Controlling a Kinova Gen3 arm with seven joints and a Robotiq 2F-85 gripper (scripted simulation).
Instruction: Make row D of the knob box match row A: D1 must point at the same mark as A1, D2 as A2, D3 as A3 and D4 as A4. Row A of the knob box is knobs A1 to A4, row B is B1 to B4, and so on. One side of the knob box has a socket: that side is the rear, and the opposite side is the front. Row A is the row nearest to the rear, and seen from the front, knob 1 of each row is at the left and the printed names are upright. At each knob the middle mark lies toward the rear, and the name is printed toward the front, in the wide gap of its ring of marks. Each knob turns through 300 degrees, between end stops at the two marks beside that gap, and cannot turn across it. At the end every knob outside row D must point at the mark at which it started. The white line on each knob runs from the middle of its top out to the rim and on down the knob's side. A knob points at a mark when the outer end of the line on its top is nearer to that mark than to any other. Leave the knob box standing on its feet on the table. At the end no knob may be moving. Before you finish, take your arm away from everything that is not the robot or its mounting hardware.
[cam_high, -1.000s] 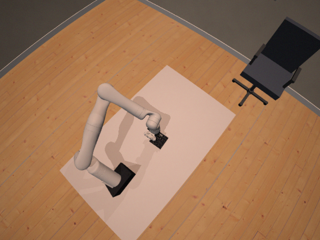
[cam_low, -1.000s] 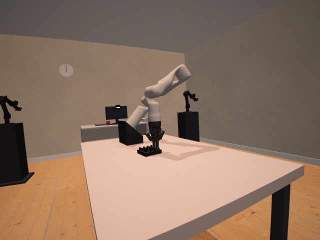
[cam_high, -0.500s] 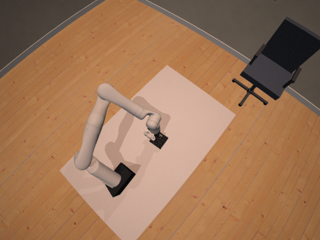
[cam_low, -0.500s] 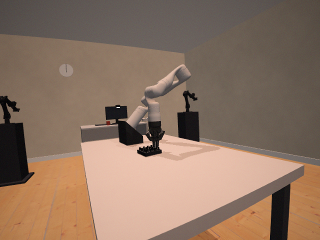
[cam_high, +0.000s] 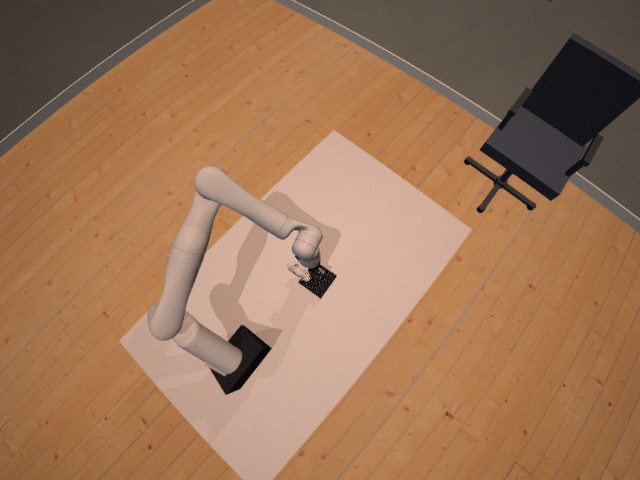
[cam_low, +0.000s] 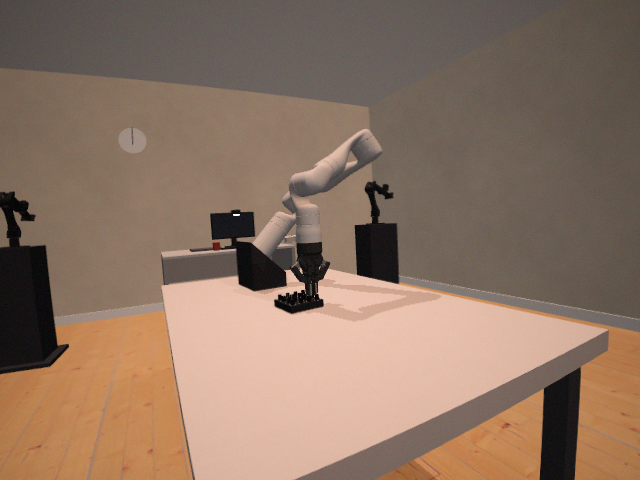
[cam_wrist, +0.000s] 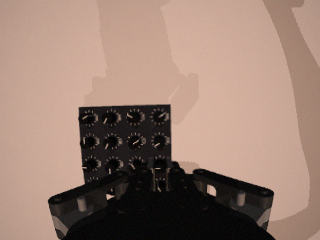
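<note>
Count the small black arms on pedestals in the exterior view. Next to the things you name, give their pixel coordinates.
2: one (cam_low: 11, 219) on the pedestal (cam_low: 23, 299) at the picture's left, another (cam_low: 373, 205) on the pedestal (cam_low: 376, 253) right of the white arm (cam_high: 186, 258) (cam_low: 315, 179), which could hide more.

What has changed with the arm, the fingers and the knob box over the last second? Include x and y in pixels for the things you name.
Nothing visibly changed in the top and exterior views: the arm (cam_high: 258, 206) (cam_low: 325, 175) holds the same pose, the fingers (cam_low: 311, 289) remain at the knob box (cam_high: 321, 284) (cam_low: 293, 305) (cam_wrist: 125, 130), and the box sits in the same spot. Small knob turns can't be judged: those views are too coarse, and there's no earlier wrist picture.
</note>
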